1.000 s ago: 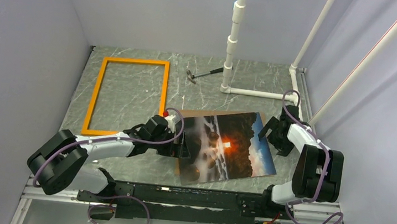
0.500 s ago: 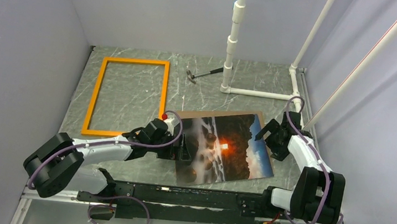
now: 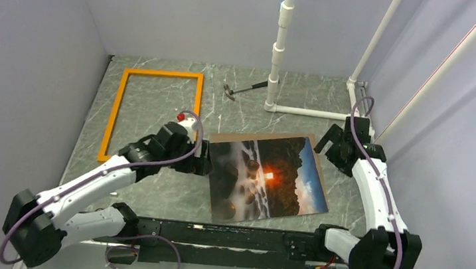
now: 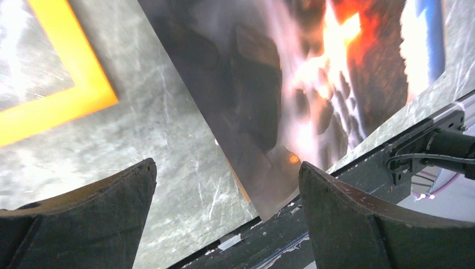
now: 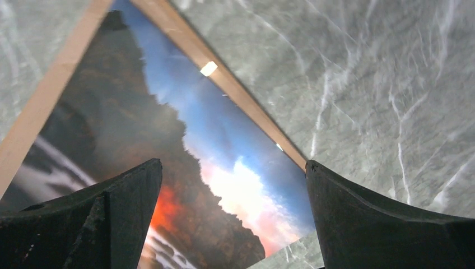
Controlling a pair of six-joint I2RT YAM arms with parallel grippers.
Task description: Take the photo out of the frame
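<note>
Both arms drawn back from the photo since a second ago, left wrist shifted left and farther, right wrist shifted toward the far right; print itself shifted slightly left. Left gripper: jaws spread fully wide, nothing held, poised over the photo's left edge, with bare table showing between the fingers in the wrist view. Right gripper: jaws likewise fully spread, empty, poised just off the photo's far right corner. Photo: dark rocks, white water, orange glow, blue sky; lies face up and flat on the table, slightly skewed, in the near centre between the two grippers, a brown board margin showing along its far edge. Frame: thin orange rectangle, flat on the table at far left, enclosing only bare marble, separate from the photo with table between them. Small dark-handled tool: on the table at the far centre, beside the base of a white pipe stand.
</note>
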